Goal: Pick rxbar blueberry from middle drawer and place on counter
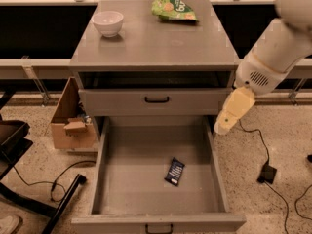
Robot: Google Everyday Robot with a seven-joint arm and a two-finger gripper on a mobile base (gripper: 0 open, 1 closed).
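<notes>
The rxbar blueberry (174,171), a small dark navy bar with white print, lies flat on the floor of the open middle drawer (141,189), right of centre. The drawer is pulled fully out, with its black handle at the bottom edge. The counter (156,40) is the flat grey cabinet top above. My gripper (227,122), cream-coloured, hangs from the white arm and points down-left. It is over the drawer's right wall near the back corner, above and to the right of the bar, and apart from it.
A white bowl (107,22) and a green snack bag (174,9) sit on the counter. A shut grey drawer front with a black handle (157,100) is above the open drawer. A cardboard box (70,123) and a black chair base (34,204) are on the left. Cables (267,172) lie on the right floor.
</notes>
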